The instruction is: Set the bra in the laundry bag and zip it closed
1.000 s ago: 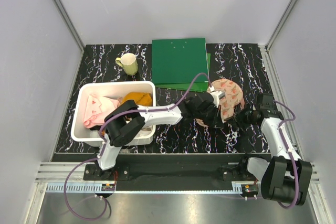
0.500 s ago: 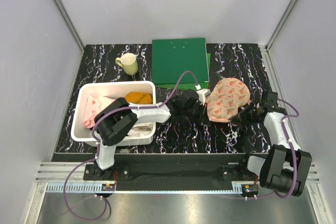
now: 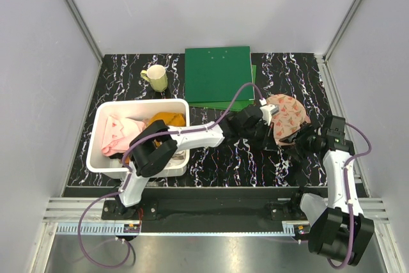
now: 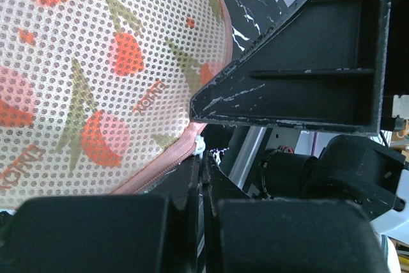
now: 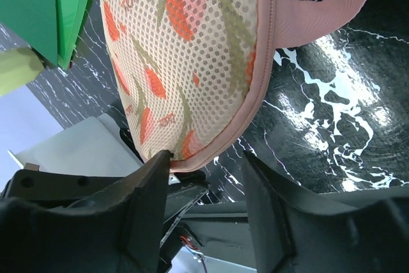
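The laundry bag point(image 3: 291, 114), cream mesh with red-and-green motifs and a pink zipper edge, lies tilted on the black marbled table right of centre. My left gripper point(image 3: 267, 118) is at its left edge. In the left wrist view its jaws are shut point(image 4: 206, 161), with the bag's small white zipper pull point(image 4: 200, 147) pinched at the tips beside the pink zipper. My right gripper point(image 3: 305, 137) stands open just right of the bag. In its wrist view the bag's rim point(image 5: 211, 151) hangs between the spread fingers point(image 5: 206, 158), touching only the left one. The bra is hidden.
A white bin point(image 3: 102, 158) at the left holds a pale pink cloth point(image 3: 115, 133) and an orange garment point(image 3: 167, 119). A yellow-green mug point(image 3: 155, 78) and a green folder point(image 3: 217, 73) sit at the back. The bag's pink loop point(image 5: 332, 4) hangs on its right side.
My right gripper has opened, with the bag's rim still between its fingers. The left gripper has moved right along the bag's edge, and the bag now stands more tilted.
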Tool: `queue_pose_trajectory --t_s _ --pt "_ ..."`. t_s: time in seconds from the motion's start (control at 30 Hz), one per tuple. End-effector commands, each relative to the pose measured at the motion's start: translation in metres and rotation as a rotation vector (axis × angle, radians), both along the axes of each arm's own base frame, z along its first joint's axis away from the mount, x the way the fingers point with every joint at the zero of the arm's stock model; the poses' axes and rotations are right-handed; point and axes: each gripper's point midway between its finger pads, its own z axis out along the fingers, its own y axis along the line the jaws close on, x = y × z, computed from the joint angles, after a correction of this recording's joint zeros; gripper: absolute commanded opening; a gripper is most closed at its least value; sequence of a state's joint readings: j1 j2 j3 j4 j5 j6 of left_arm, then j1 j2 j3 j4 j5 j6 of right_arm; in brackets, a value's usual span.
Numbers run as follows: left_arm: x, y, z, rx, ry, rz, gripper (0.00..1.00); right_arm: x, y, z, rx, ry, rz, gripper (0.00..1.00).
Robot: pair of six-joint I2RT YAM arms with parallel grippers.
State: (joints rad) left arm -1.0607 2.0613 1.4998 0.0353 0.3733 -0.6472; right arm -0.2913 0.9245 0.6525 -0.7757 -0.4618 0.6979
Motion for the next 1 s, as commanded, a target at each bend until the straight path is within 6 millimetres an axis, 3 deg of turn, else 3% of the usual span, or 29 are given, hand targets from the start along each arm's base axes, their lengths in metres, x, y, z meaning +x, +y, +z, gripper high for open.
queue_pose_trajectory --t_s 0.0,0.2,0.3,0.33,0.37,0.47,0.5,0.77,0.87,0.97 --pt "-0.008 -0.012 0.024 -0.058 -0.012 -0.042 0.0 0.004 -0.002 0.006 0.019 0.01 -0.045 0.51" --pt "-0.02 -0.015 0.025 -0.074 0.011 -0.061 0.0 0.01 -0.003 -0.002 0.037 0.02 -0.073 0.28" --pt "-0.024 -0.017 0.025 -0.081 0.013 -0.077 0.0 0.01 -0.006 -0.006 0.022 0.026 -0.086 0.12" --pt "-0.024 -0.016 0.023 -0.076 0.011 -0.074 0.0 0.01 -0.007 -0.007 0.013 0.025 -0.084 0.03" --pt "-0.02 -0.013 0.02 -0.064 0.006 -0.061 0.0 0.01 -0.009 -0.007 -0.001 0.02 -0.075 0.0" --pt "-0.004 0.004 0.007 -0.039 0.003 -0.018 0.0 0.009 -0.01 -0.007 0.0 0.028 -0.073 0.0" --pt "-0.002 0.015 -0.007 -0.009 0.017 -0.003 0.0 0.008 -0.01 -0.008 0.001 0.028 -0.071 0.0" --pt "0.061 0.086 -0.047 0.121 -0.034 0.153 0.0 0.003 -0.009 -0.013 0.027 0.049 -0.053 0.0" --pt "0.075 0.097 -0.051 0.14 -0.064 0.168 0.0 0.002 -0.013 -0.012 0.012 0.049 -0.058 0.0" --pt "0.075 0.091 -0.046 0.12 -0.054 0.138 0.0 0.005 -0.017 -0.011 -0.001 0.05 -0.055 0.0"
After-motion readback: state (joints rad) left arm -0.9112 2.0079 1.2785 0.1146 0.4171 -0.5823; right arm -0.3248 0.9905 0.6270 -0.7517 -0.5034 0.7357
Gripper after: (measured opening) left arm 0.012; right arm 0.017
